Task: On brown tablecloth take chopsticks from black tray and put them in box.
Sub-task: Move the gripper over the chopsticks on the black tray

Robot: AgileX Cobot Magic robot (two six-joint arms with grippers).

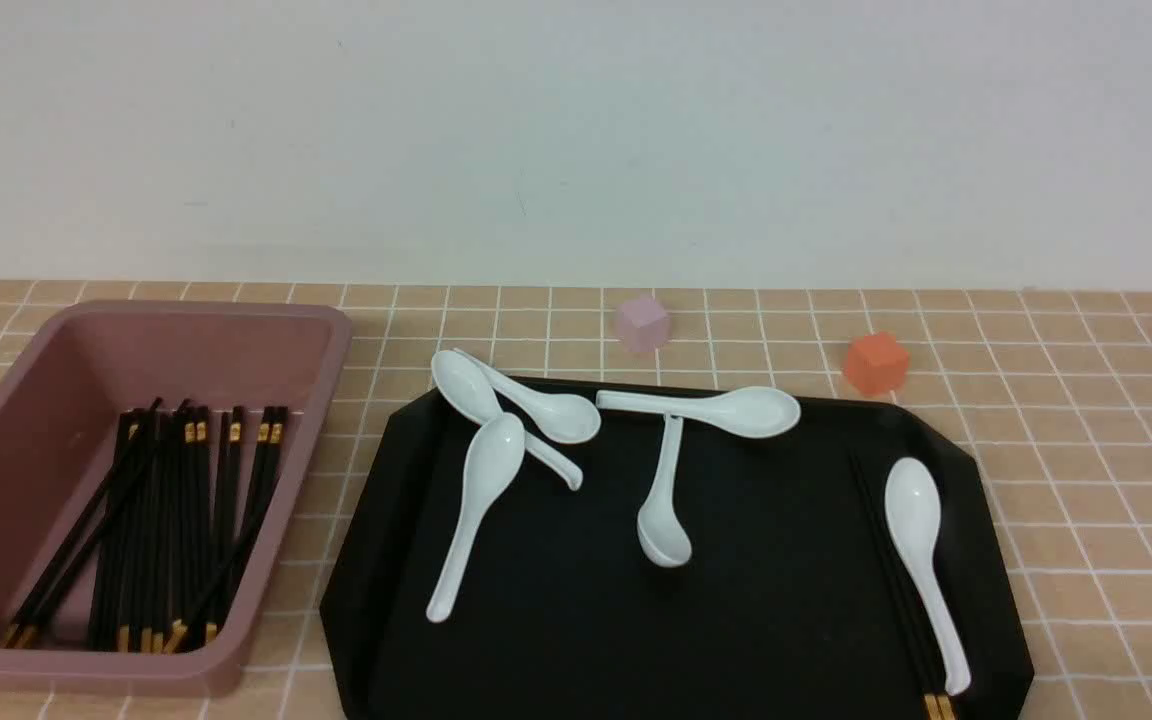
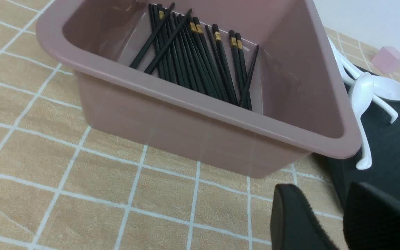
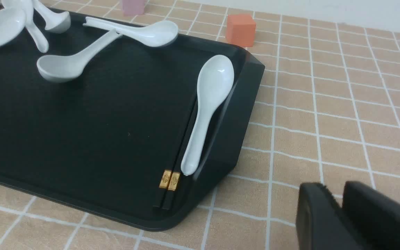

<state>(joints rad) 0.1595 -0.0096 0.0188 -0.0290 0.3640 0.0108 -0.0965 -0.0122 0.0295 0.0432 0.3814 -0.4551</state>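
Note:
The black tray [image 1: 556, 640] lies on the brown tablecloth [image 1: 1086, 450]. One pair of black chopsticks [image 1: 939, 706] lies along the tray's right edge, beside a white spoon [image 1: 921, 560]; its gold bands show in the right wrist view [image 3: 169, 180]. The pink box [image 1: 186, 315] stands to the tray's left and holds several chopsticks [image 1: 166, 520]. My left gripper [image 2: 328, 189] is open and empty over the cloth by the box's near corner [image 2: 186, 132]. My right gripper [image 3: 340, 189] is partly open and empty over the cloth, right of the tray [image 3: 82, 139]. Neither gripper shows in the front view.
Several white spoons [image 1: 476, 500] lie on the tray's far half. A pale pink cube [image 1: 642, 322] and an orange cube [image 1: 876, 362] sit on the cloth behind the tray. A white wall stands behind the table.

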